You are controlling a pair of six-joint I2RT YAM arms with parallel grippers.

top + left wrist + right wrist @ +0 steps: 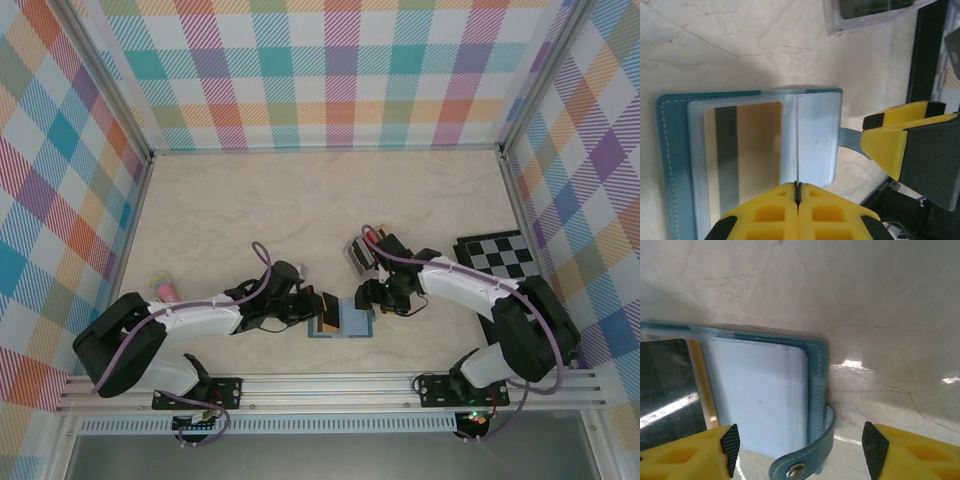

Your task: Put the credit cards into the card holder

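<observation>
The card holder (358, 326) lies open and flat on the table (300, 200), near the front edge, between the two arms.

Left gripper (797, 188): positioned at the left side of the card holder. The fingers are pressed fully together. A dark card, seen edge-on, runs straight into the seam between them, so the left gripper is clamped on that card and holds it above the open holder.

Gold card (757, 150): seated in the clear sleeve on the left half of the card holder, dark stripe facing up. The sleeve on the other side of the held card shows pale blue.

Right gripper (801, 446): positioned at the right side of the card holder, just above its edge. The fingers stand wide apart and grip nothing. The snap tab (807, 463) curls up from the card holder's edge into the gap between them; contact with either finger cannot be confirmed.

Other items, referenced to the card holder:
- Grey rack (358, 257): just behind it.
- Chequered board (503, 253): well to its right, against the side wall.
- Pink object (166, 291): well to its left.
</observation>
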